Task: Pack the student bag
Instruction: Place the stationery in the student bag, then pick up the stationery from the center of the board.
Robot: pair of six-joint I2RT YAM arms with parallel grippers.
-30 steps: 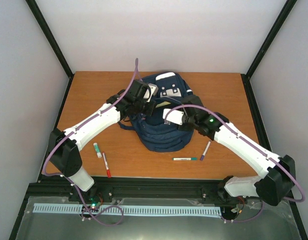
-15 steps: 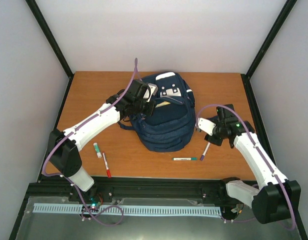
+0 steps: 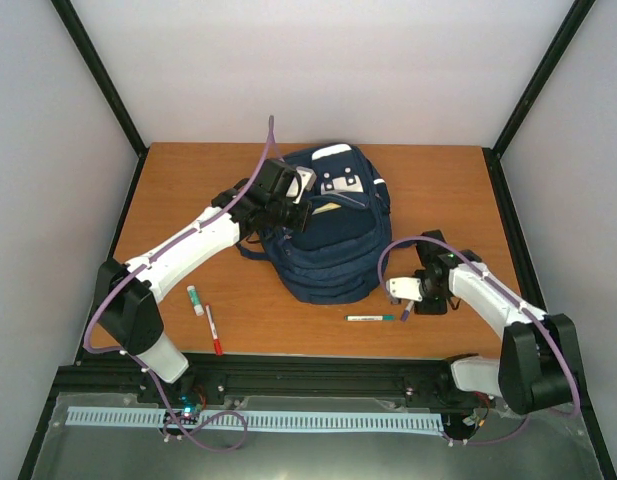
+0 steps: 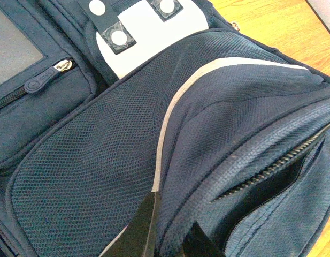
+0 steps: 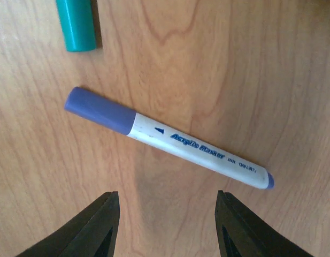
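The student bag [image 3: 328, 250], navy blue with white stripes and patches, lies in the middle of the table. My left gripper [image 3: 294, 207] is shut on a fold of its fabric beside an open zipper; in the left wrist view the gripper [image 4: 170, 238] pinches the bag's [image 4: 100, 160] seam. My right gripper [image 3: 418, 302] hovers open right of the bag, over a purple-capped marker [image 3: 405, 314]. In the right wrist view the purple marker [image 5: 170, 143] lies on the wood just ahead of the open gripper [image 5: 167, 217], which holds nothing.
A teal marker [image 3: 371, 317] lies left of the purple one; its cap [image 5: 76, 24] shows in the right wrist view. A red marker [image 3: 214, 330] and a small green-capped one [image 3: 195, 299] lie near the left arm's base. The table's front edge is close in front of them.
The right arm has swung off the bag to the right and come down over the purple marker, its jaws a little wider. The left gripper has kept its hold on the bag.
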